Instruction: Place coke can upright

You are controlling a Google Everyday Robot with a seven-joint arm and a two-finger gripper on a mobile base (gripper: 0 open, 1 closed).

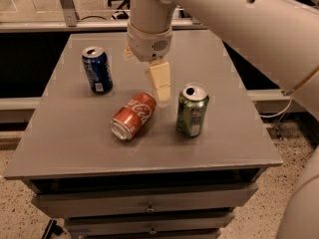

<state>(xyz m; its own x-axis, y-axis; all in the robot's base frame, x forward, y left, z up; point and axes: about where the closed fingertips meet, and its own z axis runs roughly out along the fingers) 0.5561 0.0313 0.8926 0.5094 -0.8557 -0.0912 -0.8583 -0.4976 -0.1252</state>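
Note:
The coke can (pixel 133 116), red-orange with white script, lies on its side near the middle of the grey table (pixel 65 148), its silver end facing the front left. My gripper (pixel 160 87) hangs from the white arm just above and behind the can's far end, between the coke can and the green can. One cream finger (pixel 160 81) points down at the table. The gripper holds nothing that I can see.
A blue can (pixel 96 68) stands upright at the table's back left. A green can (pixel 192 109) stands upright right of the coke can, close to the gripper. The table has drawers below its front edge. The big white arm spans the upper right.

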